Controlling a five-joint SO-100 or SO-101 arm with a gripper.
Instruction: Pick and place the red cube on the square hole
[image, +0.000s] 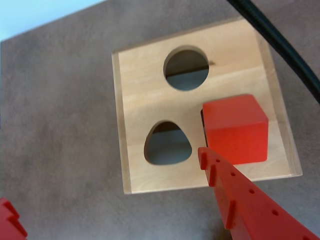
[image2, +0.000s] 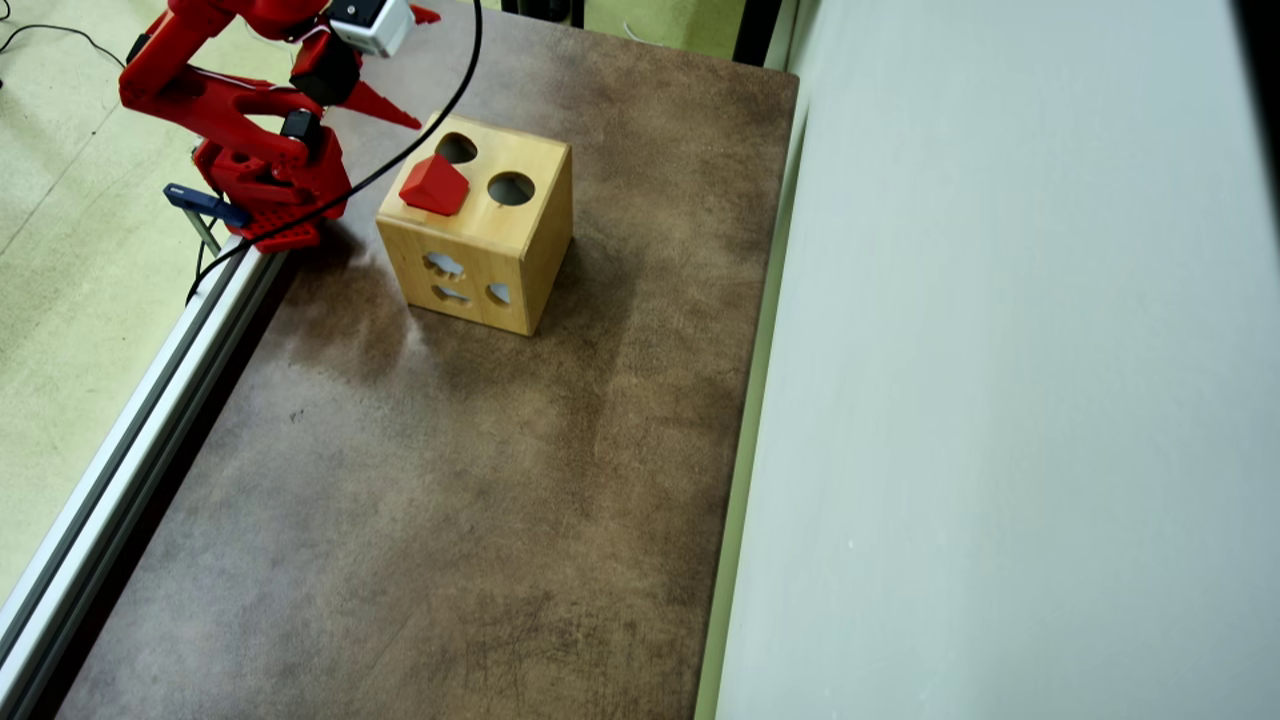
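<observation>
The red cube (image: 235, 129) sits tilted on top of the light wooden box (image: 145, 100), partly sunk over the square hole (image: 202, 119). Only a dark sliver of that hole shows at the cube's left edge. In the overhead view the cube (image2: 435, 185) rests at the near-left of the box top (image2: 520, 250). My gripper (image: 103, 179) is open and holds nothing. One red finger (image: 220, 180) points at the cube's lower corner from just beside it. The other finger (image: 7, 217) is far off at the lower left. In the overhead view the gripper (image2: 425, 70) hovers behind the box.
The box top also has a round hole (image: 186, 68) and a rounded triangular hole (image: 167, 143). A black cable (image: 285, 45) hangs across the upper right. An aluminium rail (image2: 150, 400) lines the brown table's left edge, and a pale wall (image2: 1000, 350) bounds the right.
</observation>
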